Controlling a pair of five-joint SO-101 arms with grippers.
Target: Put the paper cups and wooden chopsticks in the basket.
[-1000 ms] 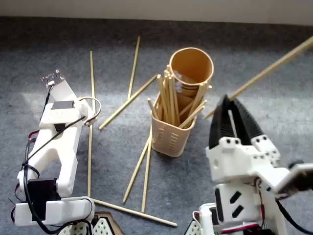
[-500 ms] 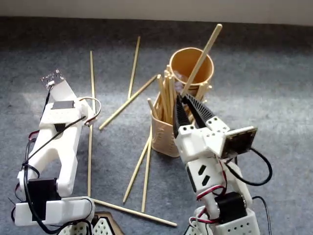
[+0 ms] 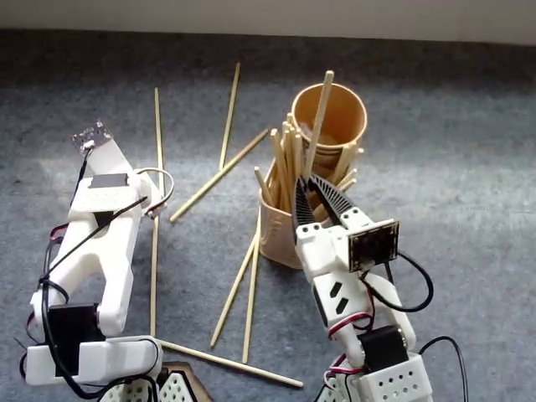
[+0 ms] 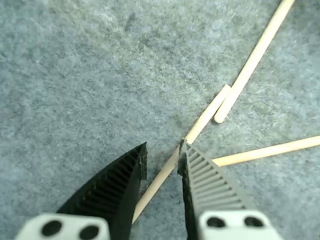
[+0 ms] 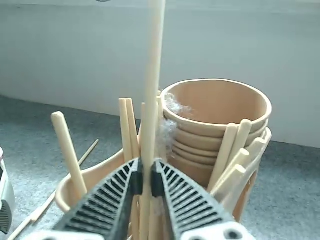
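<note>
My right gripper (image 3: 307, 180) (image 5: 146, 165) is shut on a wooden chopstick (image 3: 319, 121) (image 5: 152, 75), held nearly upright over the beige basket (image 3: 280, 243) (image 5: 95, 172). The chopstick's lower end goes down among several chopsticks standing in the basket. A stack of paper cups (image 3: 328, 113) (image 5: 215, 107) stands in the basket's far end. My left gripper (image 4: 161, 155) is open just above the grey carpet, its fingers on either side of a loose chopstick (image 4: 200, 125). A second chopstick (image 4: 252, 62) ends beside it.
Several loose chopsticks lie on the carpet: two at the back left (image 3: 229, 113) (image 3: 157, 142), a slanted one (image 3: 219, 174), two by the basket's foot (image 3: 236, 289), one near the arm bases (image 3: 230, 362). The white left arm (image 3: 105, 243) lies along the left side.
The right arm swung in from the right with its chopstick, which has tipped from slanted to nearly upright and gone down into the basket. The left arm has not moved.
</note>
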